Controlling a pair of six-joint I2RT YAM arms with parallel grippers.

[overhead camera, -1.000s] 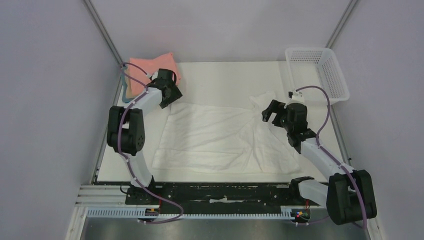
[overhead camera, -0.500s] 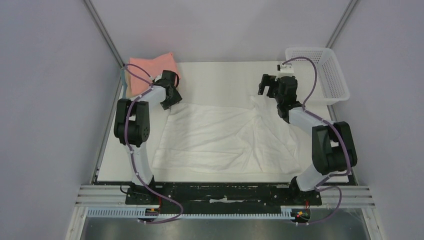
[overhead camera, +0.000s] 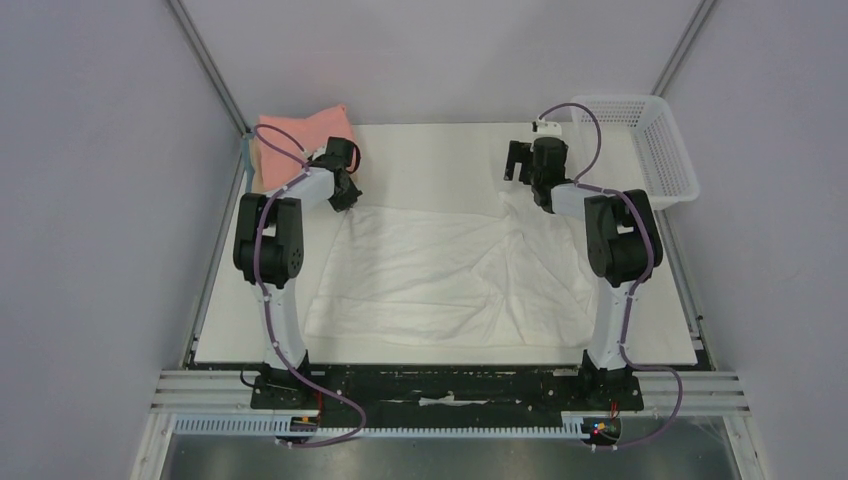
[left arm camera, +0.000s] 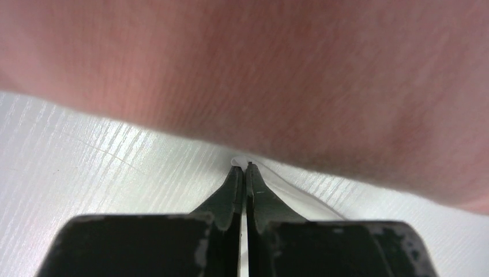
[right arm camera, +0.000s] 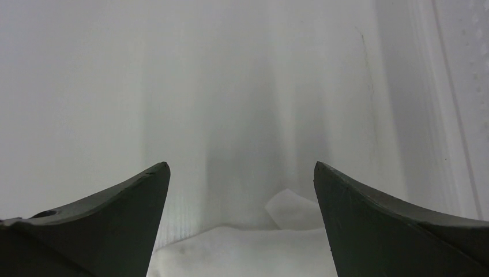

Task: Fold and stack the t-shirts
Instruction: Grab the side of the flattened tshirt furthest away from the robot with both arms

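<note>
A white t-shirt (overhead camera: 440, 275) lies spread and wrinkled across the middle of the table. A folded salmon-pink t-shirt (overhead camera: 300, 135) sits at the far left corner. My left gripper (overhead camera: 346, 198) is at the white t-shirt's far left corner. In the left wrist view that gripper (left arm camera: 243, 166) is shut, with a thin white fabric edge (left arm camera: 288, 187) pinched at its tips and the pink t-shirt (left arm camera: 259, 69) just beyond. My right gripper (overhead camera: 516, 163) stands open above the far right corner, its jaws wide in the right wrist view (right arm camera: 242, 167) over a white fold (right arm camera: 242, 254).
A white mesh basket (overhead camera: 640, 140) stands at the far right corner, close beside the right arm. The white tabletop (overhead camera: 430, 155) runs between the two grippers at the back. Grey walls enclose the table on three sides.
My left gripper has closed on the white t-shirt's far left corner. The right arm swung from over the shirt's right side to its far right corner, still open.
</note>
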